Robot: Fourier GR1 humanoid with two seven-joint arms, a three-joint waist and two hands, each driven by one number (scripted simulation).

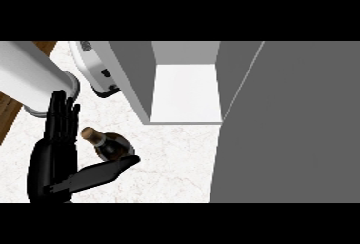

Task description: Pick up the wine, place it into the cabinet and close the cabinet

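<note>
The wine bottle [114, 147] is dark with a brown cork top and stands on the marble counter [175, 162] at lower left, leaning towards the upper left as seen from above. My left hand [51, 159] is just left of it, fingers straight and pointing up the view, the thumb stretched right under the bottle's base. Nothing is curled round the bottle. The cabinet [186, 93] is open at upper middle, showing a white shelf inside. Its grey door [295, 133] stands swung out and fills the right side. My right hand does not show.
A pale grey cylinder [28, 76] lies at upper left, just behind my fingertips. A white appliance [98, 71] with black parts sits left of the cabinet's side wall. The counter's brown wooden edge [8, 119] runs along the far left.
</note>
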